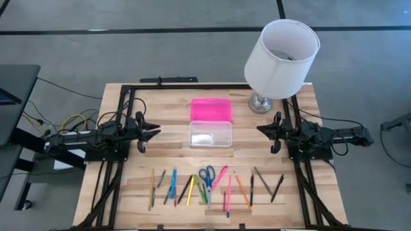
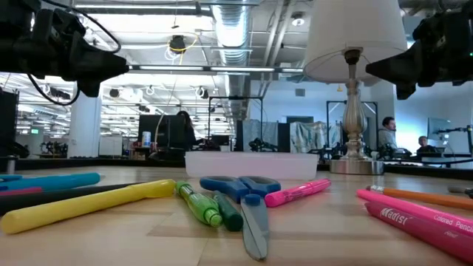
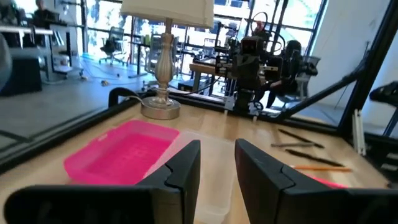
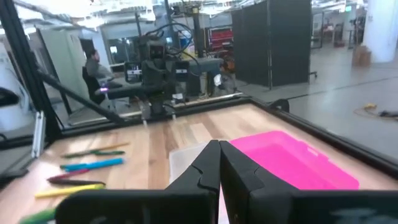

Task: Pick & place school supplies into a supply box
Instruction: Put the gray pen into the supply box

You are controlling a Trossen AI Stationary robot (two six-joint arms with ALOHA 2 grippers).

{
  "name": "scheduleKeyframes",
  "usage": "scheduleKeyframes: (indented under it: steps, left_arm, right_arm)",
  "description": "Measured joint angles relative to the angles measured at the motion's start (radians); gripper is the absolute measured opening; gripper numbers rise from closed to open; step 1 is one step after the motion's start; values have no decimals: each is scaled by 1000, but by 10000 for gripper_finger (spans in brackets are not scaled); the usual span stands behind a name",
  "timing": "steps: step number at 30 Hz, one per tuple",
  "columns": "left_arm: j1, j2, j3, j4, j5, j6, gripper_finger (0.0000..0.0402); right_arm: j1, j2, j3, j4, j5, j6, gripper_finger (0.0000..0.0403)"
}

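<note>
Scissors [image 1: 207, 174] point blades toward the table's near edge; left claw [image 1: 151, 133] parted, right claw [image 1: 263, 130] closed.

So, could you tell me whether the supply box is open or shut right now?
Open: the pink lid lies flat beside the clear base, and no supplies show inside the base.

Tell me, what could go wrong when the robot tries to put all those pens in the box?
The pens and pencils lie close together, some crossing near the scissors, so the fingers might catch two at once or nudge neighbours away. The clear box looks light and might slide if bumped. The lamp stands close behind the right gripper, so a high swing of that arm could knock it. The left gripper waits on the far side.
</note>
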Motion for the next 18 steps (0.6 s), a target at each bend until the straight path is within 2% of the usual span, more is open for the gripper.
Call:
scheduleKeyframes:
  steps: [4,9,12,15,18]
  left_arm:
    - [0,0,0,-1,0,-39,96]
    - [0,0,0,-1,0,9,96]
    - [0,0,0,-1,11,-24,96]
    - [-1,8,0,-4,118,-21,96]
    - [-23,31,0,71,203,-21,96]
  right_arm:
    - [0,0,0,0,0,2,0]
    - [0,0,0,0,0,2,0]
    - [4,0,0,0,0,34,0]
    - [13,0,0,0,-1,78,0]
    - [23,0,0,12,-33,26,0]
